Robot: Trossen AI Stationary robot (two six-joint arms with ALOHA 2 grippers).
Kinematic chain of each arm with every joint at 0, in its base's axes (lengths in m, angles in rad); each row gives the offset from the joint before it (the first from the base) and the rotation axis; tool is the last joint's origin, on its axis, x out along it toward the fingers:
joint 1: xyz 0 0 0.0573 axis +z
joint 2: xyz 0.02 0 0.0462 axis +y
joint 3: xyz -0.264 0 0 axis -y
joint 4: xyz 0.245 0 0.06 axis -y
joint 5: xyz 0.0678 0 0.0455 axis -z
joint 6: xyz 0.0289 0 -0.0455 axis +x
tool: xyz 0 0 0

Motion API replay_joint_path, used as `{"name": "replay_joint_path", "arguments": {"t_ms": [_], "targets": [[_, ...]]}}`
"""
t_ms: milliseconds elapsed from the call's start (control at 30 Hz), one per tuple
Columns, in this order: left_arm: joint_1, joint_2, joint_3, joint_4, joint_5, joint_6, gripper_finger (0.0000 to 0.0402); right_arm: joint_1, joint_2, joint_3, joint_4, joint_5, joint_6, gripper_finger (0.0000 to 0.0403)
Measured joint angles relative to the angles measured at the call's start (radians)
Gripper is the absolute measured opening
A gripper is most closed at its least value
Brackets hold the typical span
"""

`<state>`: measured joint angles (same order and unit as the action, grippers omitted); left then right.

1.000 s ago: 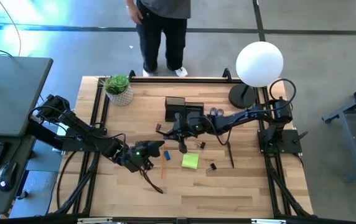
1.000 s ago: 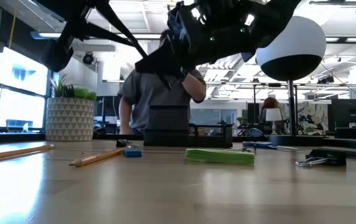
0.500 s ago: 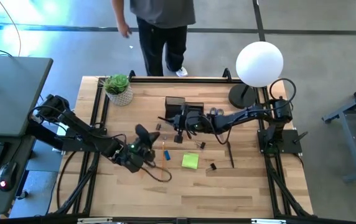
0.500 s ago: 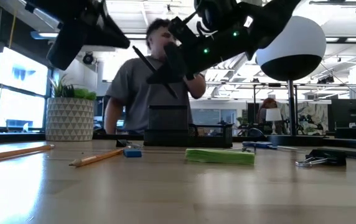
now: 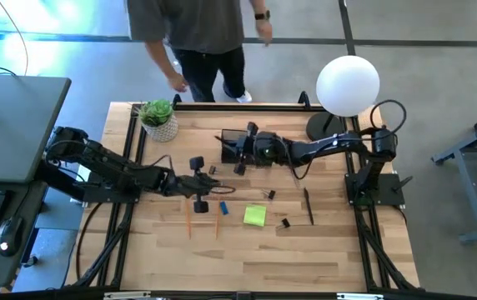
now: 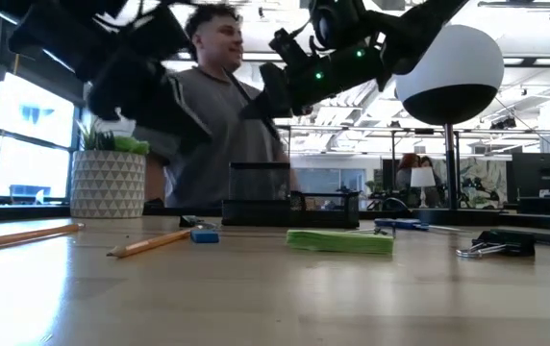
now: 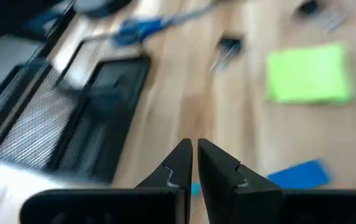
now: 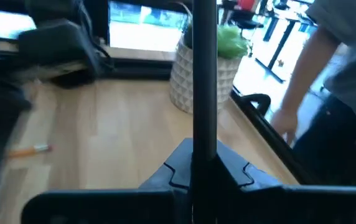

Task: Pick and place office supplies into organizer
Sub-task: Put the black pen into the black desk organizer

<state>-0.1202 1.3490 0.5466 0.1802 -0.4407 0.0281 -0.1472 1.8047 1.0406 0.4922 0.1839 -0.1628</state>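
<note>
The black organizer [image 5: 237, 143] stands at the table's far middle. My right gripper [image 5: 245, 152] hovers at its near edge, shut on a black pen [image 8: 204, 74]. My left gripper [image 5: 199, 185] hangs above the table left of centre, shut and empty [image 7: 195, 163]. Flat on the wood lie two pencils [image 5: 189, 218] [image 5: 218, 223], the blue piece [image 5: 224, 207], the yellow-green sticky pad [image 5: 255, 216], binder clips [image 5: 269, 194] [image 5: 283, 223] and another black pen [image 5: 308, 206]. The blue scissors [image 7: 142, 27] lie beside the organizer. My right gripper pinches the black pen's shaft [image 8: 204, 134] between its two fingers, which lie across it. The pen is lifted clear of the table and stands out well beyond the fingertips in the right wrist view.
A potted plant [image 5: 158, 119] stands at the far left corner, and a white globe lamp [image 5: 347, 86] with its round base [image 5: 323, 129] at the far right. A person [image 5: 201, 37] stands behind the far edge. Bare wood lies along the near edge.
My left gripper has come down near the pencils and swung toward the far edge. Both pencils lie where they were, pointing near to far. My right gripper has carried the black pen from mid-table toward the far edge, up to the organizer. The person has shifted left.
</note>
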Motion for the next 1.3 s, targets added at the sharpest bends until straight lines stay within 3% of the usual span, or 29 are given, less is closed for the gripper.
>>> {"name": "replay_joint_path", "arguments": {"t_ms": [267, 467, 600, 800, 1133, 1300], "targets": [[0.127, -0.129, -0.086, 0.233, 0.245, 0.024, 0.0017, -0.064, 0.007, -0.001, -0.003, -0.08, 0.031, 0.0051], [0.252, -0.193, -0.19, 0.447, 0.395, 0.002, 0.0017, -0.101, 0.007, -0.002, 0.07, -0.135, 0.042, 0.002], [0.325, -0.199, -0.232, 0.572, 0.442, -0.026, 0.0017, -0.129, 0.007, -0.002, 0.104, -0.134, 0.042, 0.0019], [0.399, -0.199, -0.237, 0.589, 0.533, -0.071, 0.0017, -0.18, 0.039, -0.002, 0.143, -0.165, 0.087, 0.004], [0.395, -0.198, -0.237, 0.603, 0.71, -0.089, 0.0017, -0.196, 0.149, -0.002, 0.29, -0.194, 0.104, 0.0024], [0.395, -0.198, -0.237, 0.636, 0.711, -0.119, 0.0017, -0.196, 0.185, -0.002, 0.298, -0.192, 0.114, 0.0043]]}}
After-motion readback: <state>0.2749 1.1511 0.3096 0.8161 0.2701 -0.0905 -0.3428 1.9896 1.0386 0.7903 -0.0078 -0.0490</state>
